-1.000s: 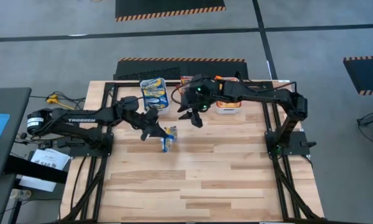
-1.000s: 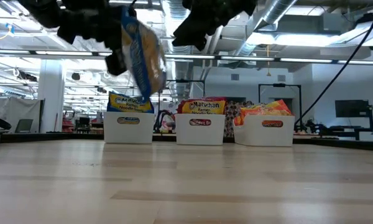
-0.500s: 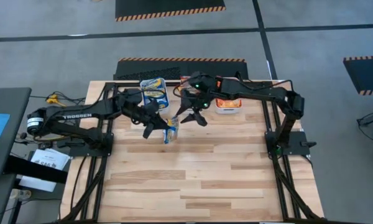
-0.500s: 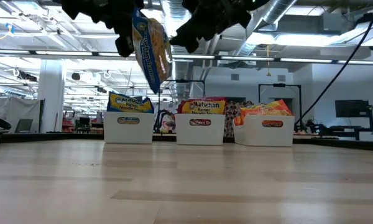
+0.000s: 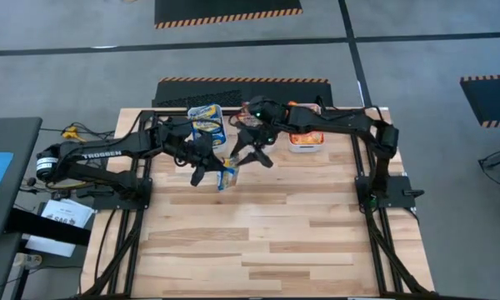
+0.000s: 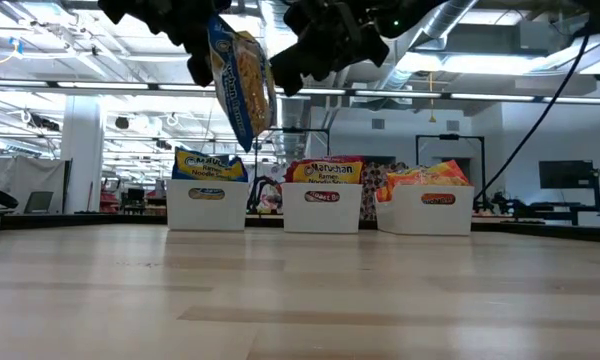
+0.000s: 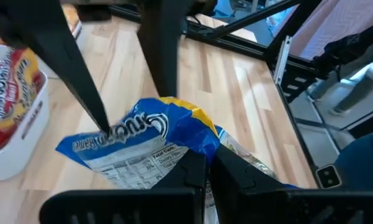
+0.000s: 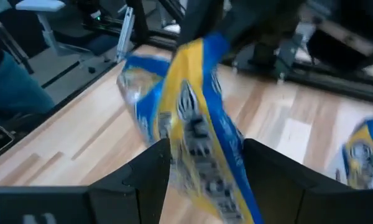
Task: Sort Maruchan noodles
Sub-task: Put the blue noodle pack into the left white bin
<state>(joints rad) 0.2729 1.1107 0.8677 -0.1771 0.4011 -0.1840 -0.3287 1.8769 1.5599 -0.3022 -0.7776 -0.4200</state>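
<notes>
Step in hand: a hand-over in mid-air, I judge — the left pincer (image 5: 210, 171) holds a blue Maruchan noodle packet (image 5: 226, 176) clear of the surface (image 5: 300, 233), a little above centre in the high view, and the right pincer (image 5: 254, 156) has its fingers round the packet's other end.

Left pincer: pressed together, pinching the blue packet by one edge; the packet hangs nearly upright in the upper left of the low view (image 6: 238, 85).

Right pincer: part open — in its wrist view the packet (image 8: 196, 134) sits between the two fingers (image 8: 143, 177), not yet squeezed.

Blue bin (image 5: 207, 123): upper centre-left of the high view, blue packets already inside; leftmost of three in the low view (image 6: 209, 203).

Other bins: a middle bin (image 6: 322, 206) with maroon-labelled packets and an orange bin (image 5: 305, 138) to the right, all along the far edge of the surface.

Next move calls for: the right pincer closing on the packet before the left lets go, then a short carry to the blue bin — or the left arm could place it itself; I cannot tell which is meant.

Room: the lower half of the surface lies open; the two arms crowd each other near the bins, with black frame rails (image 5: 147, 167) close on either side.
</notes>
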